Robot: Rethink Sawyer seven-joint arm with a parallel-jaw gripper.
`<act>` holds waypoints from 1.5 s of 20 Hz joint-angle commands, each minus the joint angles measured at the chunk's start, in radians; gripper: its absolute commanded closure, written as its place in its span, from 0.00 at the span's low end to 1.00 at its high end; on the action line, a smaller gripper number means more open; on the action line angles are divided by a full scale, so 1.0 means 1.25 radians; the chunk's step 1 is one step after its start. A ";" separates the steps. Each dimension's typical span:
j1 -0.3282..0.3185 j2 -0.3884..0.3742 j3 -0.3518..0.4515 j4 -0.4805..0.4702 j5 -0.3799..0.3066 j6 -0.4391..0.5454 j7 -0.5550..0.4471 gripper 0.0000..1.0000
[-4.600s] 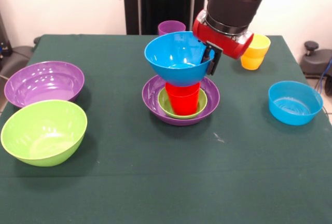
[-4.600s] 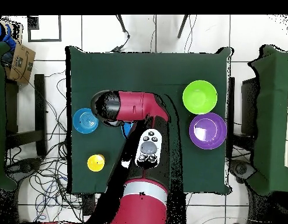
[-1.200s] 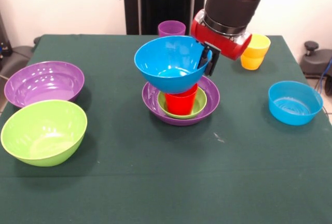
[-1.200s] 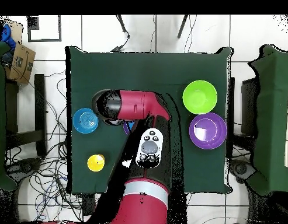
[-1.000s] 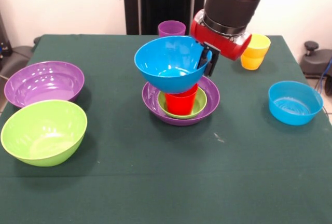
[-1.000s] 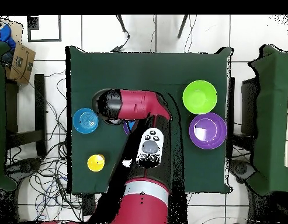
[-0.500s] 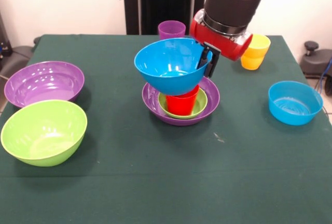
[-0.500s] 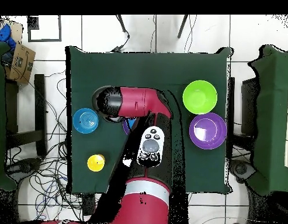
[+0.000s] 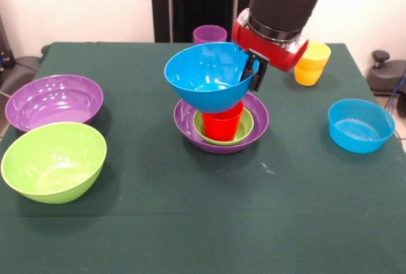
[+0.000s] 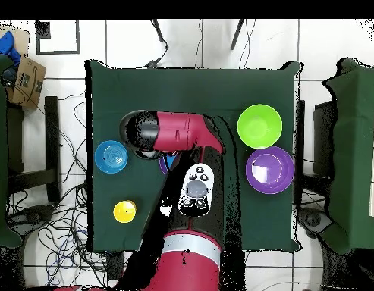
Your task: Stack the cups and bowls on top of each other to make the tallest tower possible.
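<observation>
Overhead, the arm (image 10: 182, 136) hides nearly all of the tower (image 9: 221, 118).

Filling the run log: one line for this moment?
gripper: shut on large blue bowl rim | bowl: over red cup | tower: unfinished

The red and black arm (image 10: 178, 132) reaches across the green table (image 10: 220, 91), covering its middle. A lime green bowl (image 10: 259, 126) sits just beside a purple bowl (image 10: 270, 170). Opposite, a small blue bowl (image 10: 111, 156) and a yellow cup (image 10: 125, 211) stand apart.
</observation>
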 commanded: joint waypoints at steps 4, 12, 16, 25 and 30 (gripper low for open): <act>-0.014 0.024 0.068 -0.054 -0.031 0.095 -0.042 1.00; -0.014 0.033 0.079 -0.016 -0.024 0.026 -0.026 1.00; -0.010 0.035 0.080 -0.016 -0.026 0.025 -0.028 1.00; -0.019 0.050 0.090 -0.010 -0.020 0.015 -0.030 1.00; -0.016 0.053 0.092 -0.005 -0.022 0.006 -0.026 1.00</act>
